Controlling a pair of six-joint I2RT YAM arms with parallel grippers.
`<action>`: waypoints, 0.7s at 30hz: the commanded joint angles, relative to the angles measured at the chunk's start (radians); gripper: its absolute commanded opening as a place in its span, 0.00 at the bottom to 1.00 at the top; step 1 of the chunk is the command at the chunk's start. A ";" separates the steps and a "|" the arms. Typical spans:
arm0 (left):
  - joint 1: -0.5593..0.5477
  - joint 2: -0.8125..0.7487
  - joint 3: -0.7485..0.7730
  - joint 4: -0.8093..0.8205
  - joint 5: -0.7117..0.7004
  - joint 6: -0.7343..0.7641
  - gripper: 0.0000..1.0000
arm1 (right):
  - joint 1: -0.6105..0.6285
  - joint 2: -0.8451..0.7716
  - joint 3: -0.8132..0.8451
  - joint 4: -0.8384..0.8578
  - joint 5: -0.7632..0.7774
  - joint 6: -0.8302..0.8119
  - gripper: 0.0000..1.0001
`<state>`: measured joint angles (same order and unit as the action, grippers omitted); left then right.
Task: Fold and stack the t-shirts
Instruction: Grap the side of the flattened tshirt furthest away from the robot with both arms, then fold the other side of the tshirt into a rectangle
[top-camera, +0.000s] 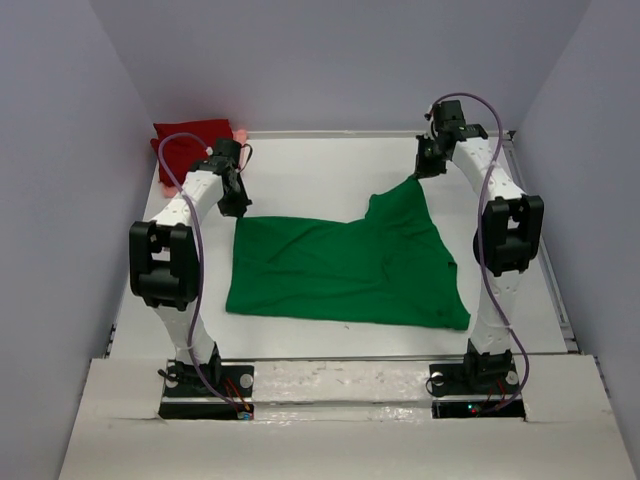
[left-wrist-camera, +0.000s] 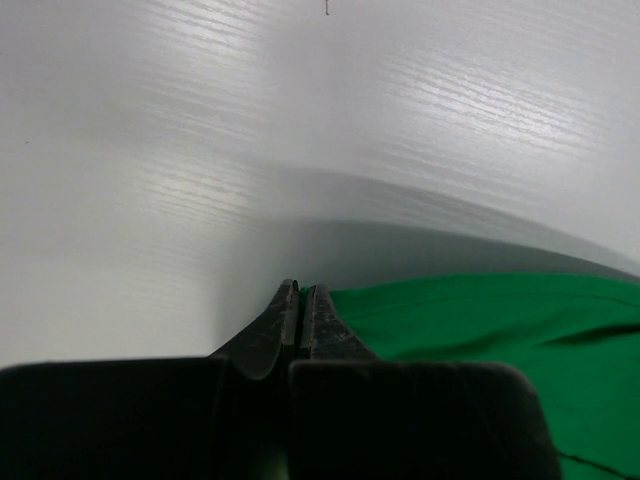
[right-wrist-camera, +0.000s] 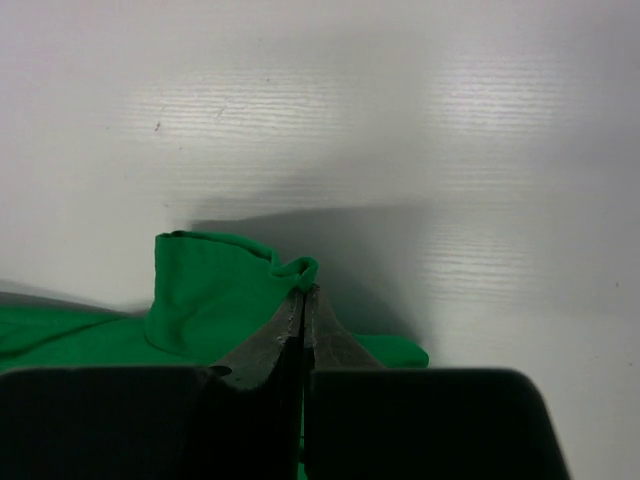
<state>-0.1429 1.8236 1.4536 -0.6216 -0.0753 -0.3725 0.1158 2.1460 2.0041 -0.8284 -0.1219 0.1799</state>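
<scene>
Green first: bright green cloth t-shirt found spread across centre of frame on white ridged table. Mostly flat, rumpled toward the right. Upper right corner raised off the surface and pinched in right gripper. Confirmed from the wrist view: jaws pressed fully together on a small fold of green cloth. Left gripper likewise closed tight, set at the shirt's upper left corner. Seen from its wrist view with the cloth edge running straight off the fingertips, apparently nipped there.

Surroundings: dark red cloth t-shirt bunched in upper left of frame against the back wall, beyond the left gripper and apart from the green one. Partly overlapped in view by white left arm. Salmon pink cloth t-shirt showing only as slivers at the red one's edges, mostly hidden. White right arm standing at the green shirt's right side.

Room: plain pale grey walls closing in on left, back and right of the table.

Counted: three t-shirts, two arms, two grippers.
</scene>
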 joint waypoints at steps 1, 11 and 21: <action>-0.001 -0.072 -0.018 -0.032 -0.058 -0.003 0.00 | 0.001 -0.054 -0.041 0.018 0.036 -0.005 0.00; -0.001 -0.101 -0.065 -0.041 -0.116 -0.046 0.00 | 0.001 -0.092 -0.045 -0.011 0.100 0.029 0.00; 0.002 -0.084 -0.053 -0.041 -0.118 -0.040 0.00 | 0.001 -0.089 -0.010 -0.044 0.241 0.020 0.00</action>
<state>-0.1432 1.7805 1.3952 -0.6483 -0.1658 -0.4126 0.1165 2.1098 1.9495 -0.8631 0.0525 0.1993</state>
